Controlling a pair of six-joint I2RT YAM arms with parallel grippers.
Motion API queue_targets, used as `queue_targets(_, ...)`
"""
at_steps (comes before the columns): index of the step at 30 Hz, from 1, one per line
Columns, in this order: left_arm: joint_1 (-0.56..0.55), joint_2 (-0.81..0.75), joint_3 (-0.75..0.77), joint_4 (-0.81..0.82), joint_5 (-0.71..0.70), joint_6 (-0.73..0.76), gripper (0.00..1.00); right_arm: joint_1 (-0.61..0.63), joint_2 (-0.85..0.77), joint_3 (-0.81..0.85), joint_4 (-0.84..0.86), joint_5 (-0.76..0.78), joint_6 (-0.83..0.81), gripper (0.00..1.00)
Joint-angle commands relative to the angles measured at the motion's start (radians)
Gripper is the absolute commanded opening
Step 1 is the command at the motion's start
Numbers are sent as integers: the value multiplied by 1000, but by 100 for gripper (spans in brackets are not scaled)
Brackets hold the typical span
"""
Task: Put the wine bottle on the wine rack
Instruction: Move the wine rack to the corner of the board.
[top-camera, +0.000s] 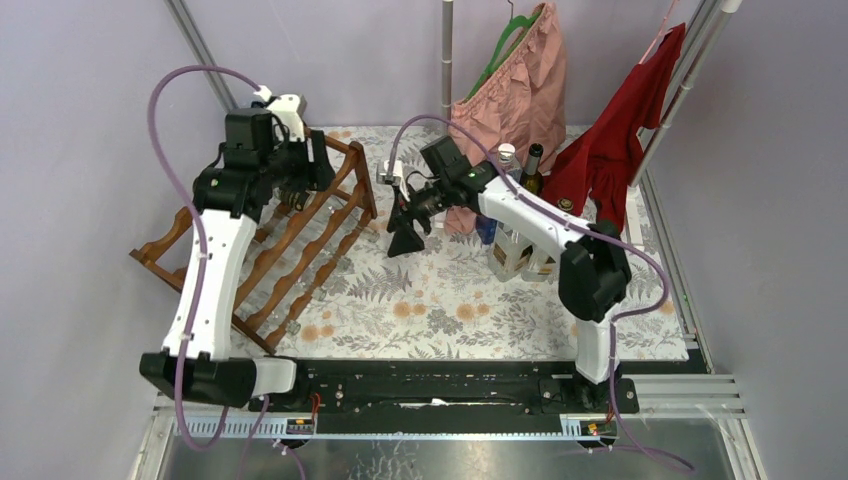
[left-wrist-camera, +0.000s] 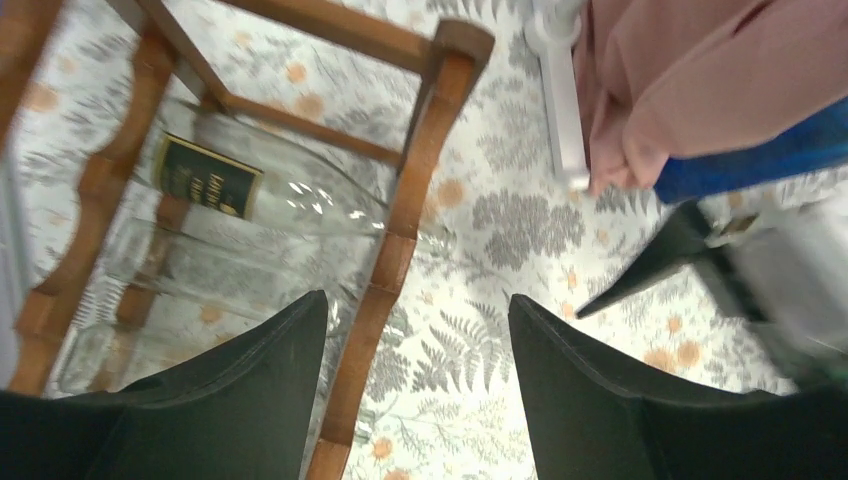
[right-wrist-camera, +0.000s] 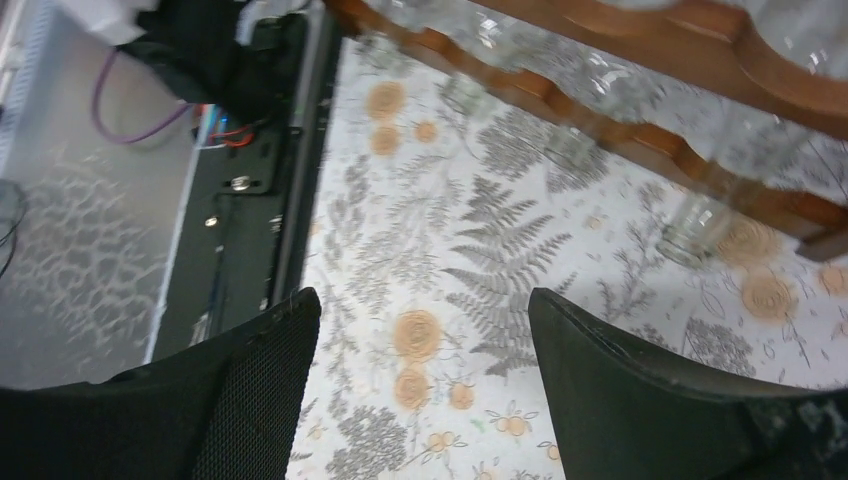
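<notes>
The reddish-brown wine rack (top-camera: 300, 250) stands at the left of the flowered table. A clear wine bottle (left-wrist-camera: 270, 195) with a black label lies across its scalloped rails (left-wrist-camera: 400, 230). Other clear bottles lie on lower tiers, their mouths (right-wrist-camera: 692, 228) poking past a rail (right-wrist-camera: 640, 145). My left gripper (top-camera: 300, 188) hovers over the rack's top, open (left-wrist-camera: 418, 310), straddling one rail with nothing held. My right gripper (top-camera: 405, 238) hangs just right of the rack, open (right-wrist-camera: 423, 305) and empty over the tablecloth. One of its fingers (left-wrist-camera: 650, 265) shows in the left wrist view.
Standing bottles (top-camera: 512, 250) and a dark bottle (top-camera: 534, 165) cluster under my right arm. A pink garment (top-camera: 515, 85) and a red one (top-camera: 620, 130) hang at the back by a metal pole (top-camera: 447, 55). The black base rail (top-camera: 430, 385) runs along the near edge.
</notes>
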Motion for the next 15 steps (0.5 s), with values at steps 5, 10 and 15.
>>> queue_targets(5, 3, 35, -108, 36, 91, 90, 74, -9, -177, 57, -269, -218, -237, 83)
queue_targets(10, -15, 107, -122, 59, -68, 126, 72, -16, -235, 123, -304, -216, -232, 83)
queue_targets(15, -29, 171, -130, 80, -47, 146, 58, -57, -310, 140, -187, -235, -103, 84)
